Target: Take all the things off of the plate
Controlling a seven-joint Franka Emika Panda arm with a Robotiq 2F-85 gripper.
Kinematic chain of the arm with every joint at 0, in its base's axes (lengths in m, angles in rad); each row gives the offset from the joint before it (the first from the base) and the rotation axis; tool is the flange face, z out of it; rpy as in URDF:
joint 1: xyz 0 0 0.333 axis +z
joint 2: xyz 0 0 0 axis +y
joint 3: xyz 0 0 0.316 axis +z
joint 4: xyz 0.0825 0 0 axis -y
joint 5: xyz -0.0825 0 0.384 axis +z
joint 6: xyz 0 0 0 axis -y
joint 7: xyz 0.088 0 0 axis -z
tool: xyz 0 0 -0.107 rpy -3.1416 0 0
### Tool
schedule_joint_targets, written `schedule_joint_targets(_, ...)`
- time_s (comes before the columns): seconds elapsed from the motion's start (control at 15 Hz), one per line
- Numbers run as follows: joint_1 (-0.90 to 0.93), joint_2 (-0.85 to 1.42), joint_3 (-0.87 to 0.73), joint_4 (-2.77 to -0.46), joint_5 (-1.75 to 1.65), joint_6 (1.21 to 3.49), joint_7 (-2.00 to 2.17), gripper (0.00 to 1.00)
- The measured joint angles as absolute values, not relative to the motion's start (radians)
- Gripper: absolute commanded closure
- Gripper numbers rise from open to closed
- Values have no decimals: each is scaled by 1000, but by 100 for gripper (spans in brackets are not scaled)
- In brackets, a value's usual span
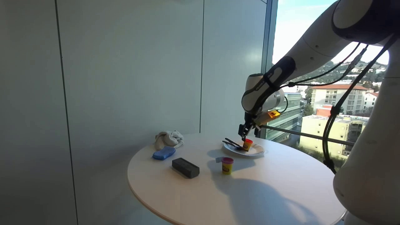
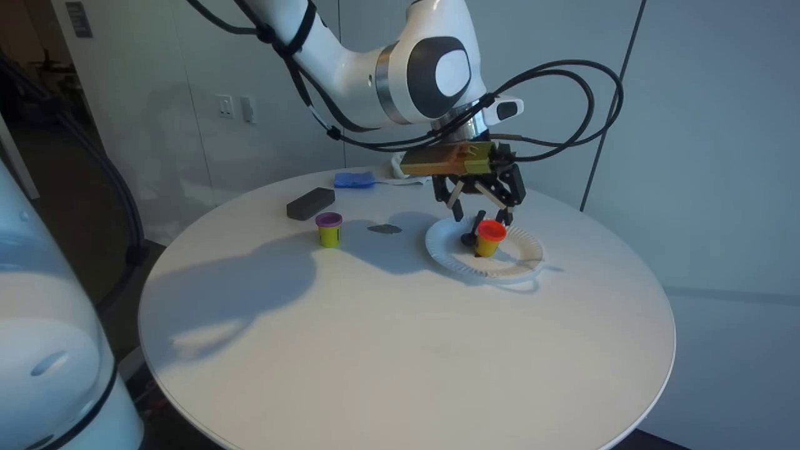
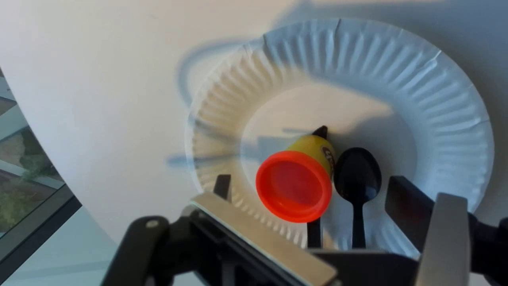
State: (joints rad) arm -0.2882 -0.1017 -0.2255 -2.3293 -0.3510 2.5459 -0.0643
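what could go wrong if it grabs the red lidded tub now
The open gripper might catch the black spoon lying right beside the red-lidded tub. The tub seems to rest across another black utensil, so it could tip or drag that along. Pushing down may shift the plate.

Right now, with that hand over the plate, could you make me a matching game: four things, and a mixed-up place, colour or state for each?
1. Red-lidded tub
2. Purple-lidded tub
3. Hand
4. Spoon

a. Open, above the plate
b. Standing on the table, off the plate
c. Black, lying on the plate
d. Yellow-bodied, on the plate

Pairs: 1-d; 2-b; 3-a; 4-c.
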Motion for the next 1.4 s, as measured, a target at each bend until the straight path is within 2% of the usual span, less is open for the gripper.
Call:
schedule_joint_targets(0.4, -287, -35, -234, -2315, -219, 2608, -179, 0)
schedule_joint_targets(0.47, -287, -27, -237, -2311, -200, 2616, -199, 16)
schedule_joint_targets(0.53, -287, -19, -238, -2307, -179, 2622, -221, 26)
schedule_joint_targets(0.73, -287, -3, -239, -2294, -104, 2633, -294, 45)
schedule_joint_targets(0.8, -287, -1, -239, -2289, -79, 2635, -319, 56)
schedule_joint_targets(0.87, -287, -1, -239, -2285, -54, 2636, -345, 14)
schedule_joint_targets(1.0, -286, -1, -239, -2280, -25, 2636, -382, 16)
schedule_joint_targets(1.13, -284, -1, -239, -2280, -4, 2636, -411, 3)
schedule_joint_targets(1.4, -278, 1, -238, -2281, 27, 2635, -456, 0)
